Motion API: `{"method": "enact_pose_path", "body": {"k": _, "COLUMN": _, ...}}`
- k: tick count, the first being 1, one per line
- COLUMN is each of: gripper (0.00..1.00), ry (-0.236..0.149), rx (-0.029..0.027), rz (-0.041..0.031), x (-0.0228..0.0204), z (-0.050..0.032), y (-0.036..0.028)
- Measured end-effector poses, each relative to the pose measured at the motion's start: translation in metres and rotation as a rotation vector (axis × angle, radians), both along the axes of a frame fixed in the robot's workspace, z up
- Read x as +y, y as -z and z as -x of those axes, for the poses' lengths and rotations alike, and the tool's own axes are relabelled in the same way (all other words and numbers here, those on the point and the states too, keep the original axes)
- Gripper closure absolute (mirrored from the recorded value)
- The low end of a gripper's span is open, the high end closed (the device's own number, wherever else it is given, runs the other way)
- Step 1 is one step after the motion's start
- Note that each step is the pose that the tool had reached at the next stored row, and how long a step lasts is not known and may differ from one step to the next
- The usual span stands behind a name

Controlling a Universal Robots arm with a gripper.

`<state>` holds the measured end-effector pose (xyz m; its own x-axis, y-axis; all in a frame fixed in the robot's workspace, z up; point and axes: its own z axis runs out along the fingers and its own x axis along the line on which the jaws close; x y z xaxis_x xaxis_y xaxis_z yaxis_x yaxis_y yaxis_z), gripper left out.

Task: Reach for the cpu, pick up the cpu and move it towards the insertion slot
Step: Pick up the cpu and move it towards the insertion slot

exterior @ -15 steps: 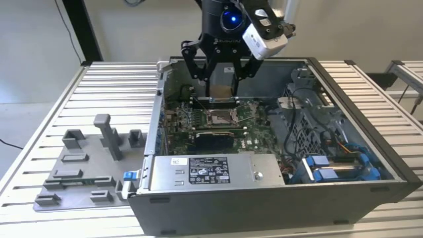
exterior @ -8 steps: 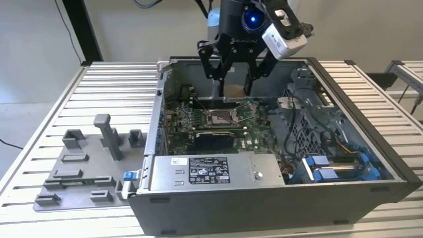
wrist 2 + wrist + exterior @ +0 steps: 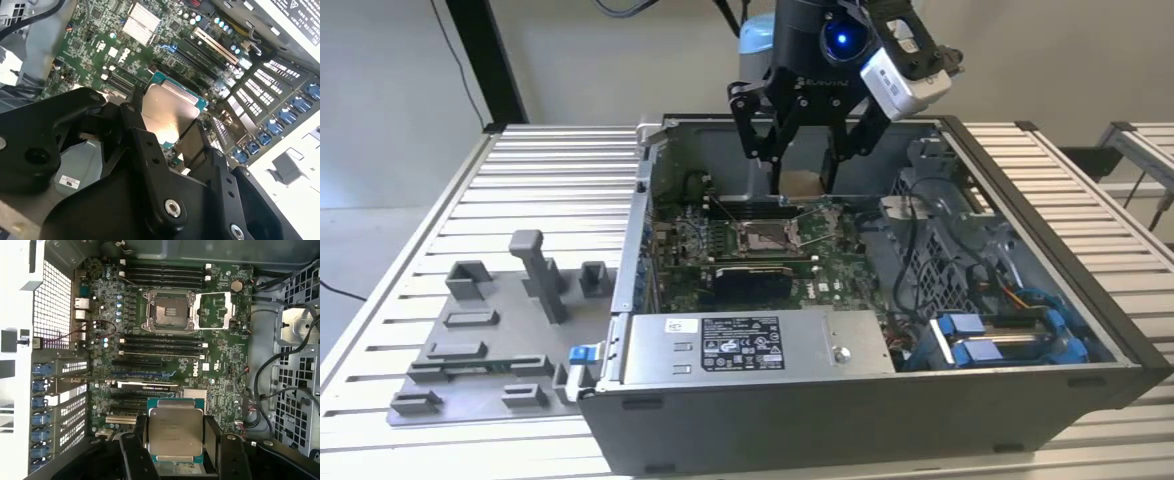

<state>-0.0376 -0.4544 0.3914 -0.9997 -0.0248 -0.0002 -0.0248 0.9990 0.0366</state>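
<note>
A: Item one, the small flat square cpu with its silvery metal top [image 3: 175, 433]. Where does it stand?

B: Off its grey plastic fixture plate [image 3: 480, 345], which sits on the ribbed metal desk [image 3: 547, 160] towards the exterior view's left edge. The black two-fingered tool [image 3: 175, 447] is clamped on the chip by two opposite edges, face level, inside the open computer case [image 3: 881, 400].

A: Item two, the square silver-framed insertion slot with its dark centre [image 3: 167, 311]?

B: Open and bare on the green motherboard [image 3: 220, 365], its metal load frame swung aside. In the first wrist view the chip hangs clear of the board, well apart from the socket, several long black slots lying between.

A: Progress entry?

B: Reach and pick-up judged done; the carry towards the socket partly done. The chip is not yet above it.
</note>
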Motion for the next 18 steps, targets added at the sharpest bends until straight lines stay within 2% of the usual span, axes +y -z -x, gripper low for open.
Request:
{"method": "enact_pose_path", "body": {"k": 3, "gripper": 1.00, "ry": 0.000, "rx": 0.0000, "rz": 0.0000, "x": 0.0005, "z": -0.0002, "y": 0.0000}}
{"method": "enact_pose_path", "body": {"k": 6, "gripper": 1.00, "ry": 0.004, "rx": 0.0000, "rz": 0.0000, "x": 0.0028, "z": -0.0001, "y": 0.0001}}
{"method": "enact_pose_path", "body": {"k": 11, "gripper": 1.00, "ry": 0.029, "rx": 0.0000, "rz": 0.0001, "x": 0.0057, "z": 0.0000, "y": 0.0006}}
{"method": "enact_pose_path", "body": {"k": 18, "gripper": 1.00, "ry": 0.043, "rx": 0.0000, "rz": 0.0000, "x": 0.0157, "z": -0.0001, "y": 0.0013}}
